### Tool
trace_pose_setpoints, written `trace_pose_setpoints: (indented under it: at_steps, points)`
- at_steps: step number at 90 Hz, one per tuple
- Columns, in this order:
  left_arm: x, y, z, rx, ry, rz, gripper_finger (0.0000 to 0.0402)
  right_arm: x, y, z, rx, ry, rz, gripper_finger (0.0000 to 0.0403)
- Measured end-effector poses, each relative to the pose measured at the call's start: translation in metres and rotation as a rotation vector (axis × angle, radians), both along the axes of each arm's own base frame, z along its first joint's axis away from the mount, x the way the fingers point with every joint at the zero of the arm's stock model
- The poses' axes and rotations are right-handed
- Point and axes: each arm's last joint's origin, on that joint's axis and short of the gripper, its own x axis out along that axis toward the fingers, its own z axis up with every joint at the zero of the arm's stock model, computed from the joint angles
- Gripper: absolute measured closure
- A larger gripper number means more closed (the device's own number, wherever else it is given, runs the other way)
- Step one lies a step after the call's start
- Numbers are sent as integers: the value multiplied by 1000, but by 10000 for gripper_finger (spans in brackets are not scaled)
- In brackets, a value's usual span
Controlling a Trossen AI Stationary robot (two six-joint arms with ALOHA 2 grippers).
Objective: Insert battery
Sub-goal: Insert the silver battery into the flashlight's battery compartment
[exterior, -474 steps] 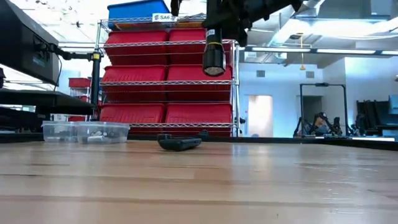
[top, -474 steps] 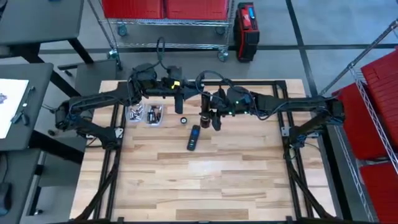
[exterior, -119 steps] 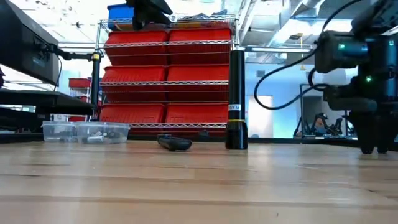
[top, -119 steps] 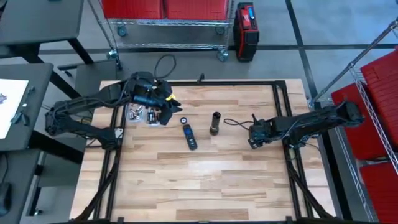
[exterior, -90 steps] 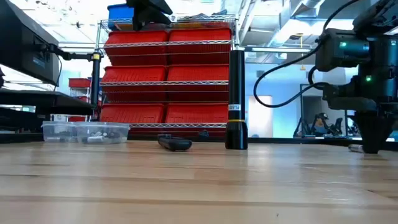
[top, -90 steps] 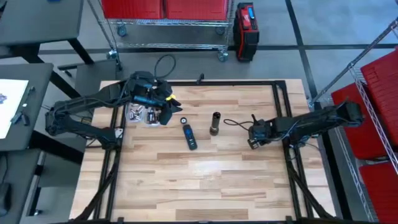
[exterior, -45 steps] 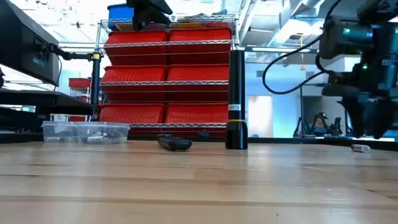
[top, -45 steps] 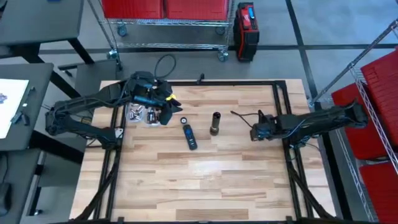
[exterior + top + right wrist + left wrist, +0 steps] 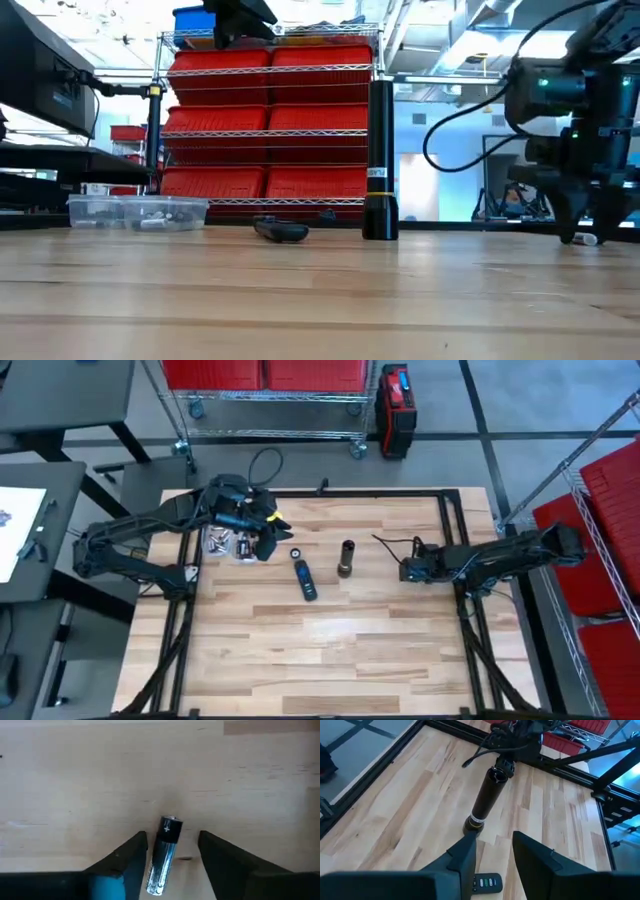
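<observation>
Battery [image 9: 164, 854]: lying on table [image 9: 330, 650], uninserted, between open right gripper [image 9: 170, 851] fingers, ungrasped. Flashlight [image 9: 346, 557]: upright, well apart. Left gripper [image 9: 494, 851]: open, empty, over containers [image 9: 230, 544]. Pickup, insertion outstanding.

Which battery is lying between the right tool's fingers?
The loose battery on bare wood, apart from those in the clear tray under the left tool.

Bare wood around the upright flashlight [image 9: 346, 558], remote [image 9: 304, 579] just beside, bins [image 9: 230, 545] farther off.
</observation>
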Motion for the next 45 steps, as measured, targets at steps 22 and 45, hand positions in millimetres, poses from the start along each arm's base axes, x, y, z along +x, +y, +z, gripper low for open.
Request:
trace_pose_setpoints:
  at_steps: [22, 45]
  points:
    - [0, 0, 0, 0, 1, 0, 293, -4, 2, -5, -28, 19, 42, 344]
    - [0, 0, 0, 0, 0, 0, 293, 6, 6, 4, -29, 14, 192, 370]
